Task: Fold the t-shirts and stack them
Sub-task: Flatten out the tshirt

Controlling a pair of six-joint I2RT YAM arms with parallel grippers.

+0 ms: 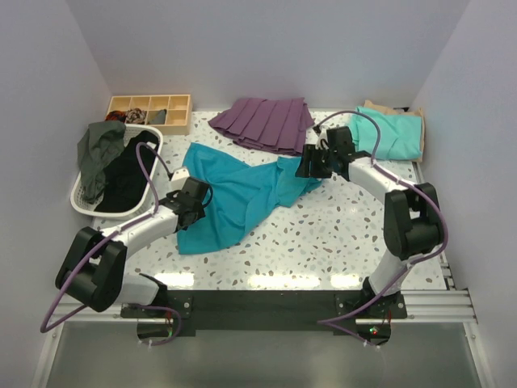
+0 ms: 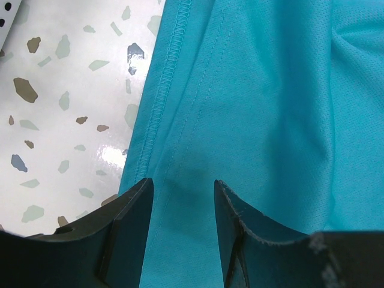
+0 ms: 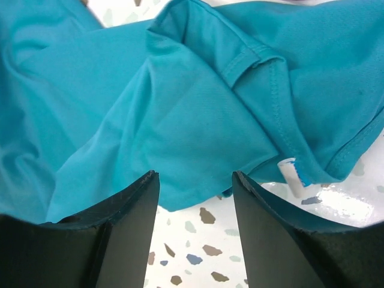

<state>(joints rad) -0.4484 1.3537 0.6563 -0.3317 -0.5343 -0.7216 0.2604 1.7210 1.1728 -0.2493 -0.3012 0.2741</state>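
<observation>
The deep teal-blue t-shirt (image 1: pixel 234 194) lies crumpled and spread across the middle of the table. My left gripper (image 1: pixel 196 202) is open over its left hem edge (image 2: pixel 159 102), fabric showing between the fingers (image 2: pixel 135 210). My right gripper (image 1: pixel 311 166) is open at the shirt's right end; in the right wrist view the fabric edge (image 3: pixel 198 138) and a white label (image 3: pixel 291 174) lie just ahead of the fingertips (image 3: pixel 144 192). The mint-green t-shirt (image 1: pixel 392 133) lies folded at the back right on the tan t-shirt (image 1: pixel 416 117).
A purple pleated garment (image 1: pixel 266 123) lies at the back centre. A white basket (image 1: pixel 81 198) with dark clothes stands at the left. A wooden compartment tray (image 1: pixel 149 111) sits at the back left. Speckled tabletop (image 1: pixel 323 242) shows in front.
</observation>
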